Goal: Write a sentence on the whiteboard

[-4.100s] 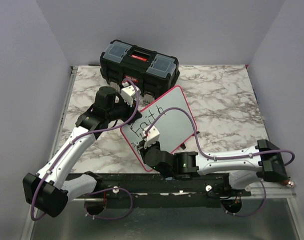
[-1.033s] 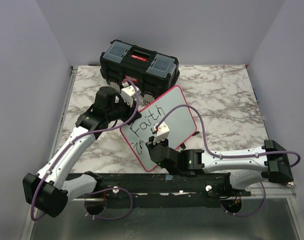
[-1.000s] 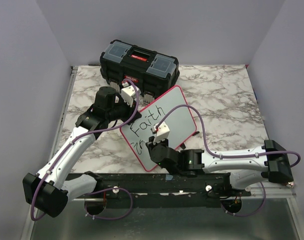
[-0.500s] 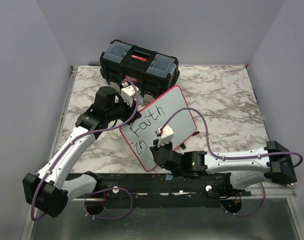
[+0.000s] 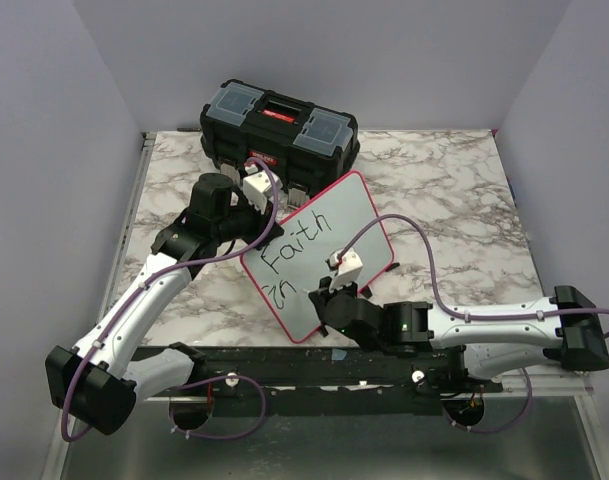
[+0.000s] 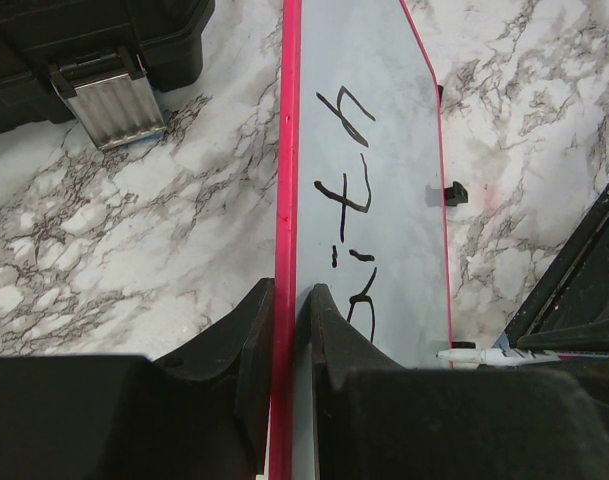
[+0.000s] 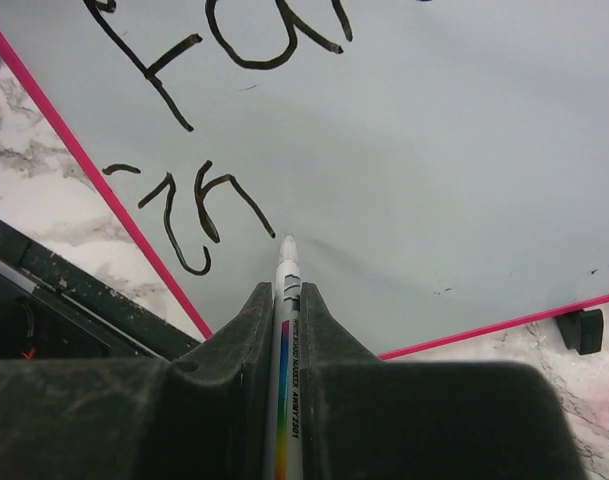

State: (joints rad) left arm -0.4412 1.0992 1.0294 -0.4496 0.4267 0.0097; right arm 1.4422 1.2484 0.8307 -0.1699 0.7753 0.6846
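Observation:
The whiteboard stands tilted on the marble table, white with a thin red rim. My left gripper is shut on its upper left edge; in the left wrist view the jaws pinch the red rim. The sentence reads "Faith" with "in" below it. My right gripper is shut on a white marker. The marker's tip is at the board just right of "in". In the top view my right gripper sits over the board's lower part.
A black toolbox with grey latches stands behind the board, close to my left wrist. The board's small black feet rest on the marble. A black rail runs along the near edge.
"in" has appeared under "Faith" since the earliest frame. Over the last second my right gripper has slid right along the board with the marker. The left arm has not moved.

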